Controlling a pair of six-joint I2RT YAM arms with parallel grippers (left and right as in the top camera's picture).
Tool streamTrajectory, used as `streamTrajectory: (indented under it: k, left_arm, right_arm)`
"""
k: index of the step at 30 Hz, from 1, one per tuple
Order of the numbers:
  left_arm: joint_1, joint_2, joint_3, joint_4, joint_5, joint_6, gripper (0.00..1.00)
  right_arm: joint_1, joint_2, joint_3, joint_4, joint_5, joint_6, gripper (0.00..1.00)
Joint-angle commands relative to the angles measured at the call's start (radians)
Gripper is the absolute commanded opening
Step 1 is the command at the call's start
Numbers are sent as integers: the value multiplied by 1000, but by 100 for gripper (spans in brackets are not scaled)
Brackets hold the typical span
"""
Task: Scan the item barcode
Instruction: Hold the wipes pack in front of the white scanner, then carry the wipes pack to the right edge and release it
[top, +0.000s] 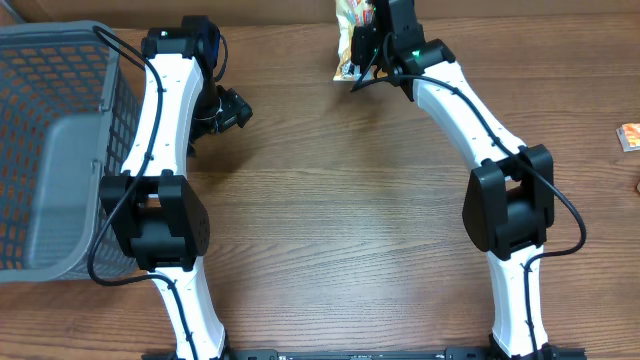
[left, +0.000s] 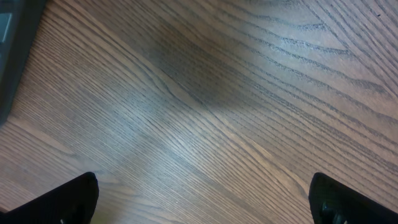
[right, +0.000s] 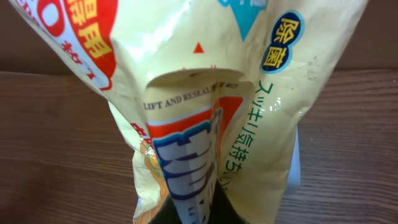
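We hold the packet (right: 205, 93) in our closed right pincer (top: 366, 58) at the desk's (top: 330, 220) far edge. It is picked up, but the scan is still to do. Our left pincer (top: 233, 108) hangs open and empty.

Soft even light, faint shadows, pouch (right: 186, 93) slightly blurred

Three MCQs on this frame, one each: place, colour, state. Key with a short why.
1. The basket stands: A) beside the left arm B) beside the right arm C) between the arms
2. The basket is: A) red B) grey C) green
3. The right tool is: A) open and empty B) shut on the pouch C) out of view
Key: 1 A, it sits outside the left arm; 2 B, grey mesh; 3 B, pouch pinched in the wrist view.
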Motion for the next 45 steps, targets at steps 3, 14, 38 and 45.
streamTrajectory:
  k: [3, 14, 38, 45]
  left_arm:
    - [-7, -28, 15, -2, 1, 19, 100]
    - [-7, -28, 15, -2, 1, 19, 100]
    - [-7, -28, 15, -2, 1, 19, 100]
    - [-7, -28, 15, -2, 1, 19, 100]
  right_arm:
    - [-4, -16, 19, -7, 129, -8, 4]
    - [-10, -11, 19, -90, 148, -8, 4]
    - [-688, -280, 10, -568, 162, 364, 4]
    - [-943, -218, -17, -637, 142, 402, 4]
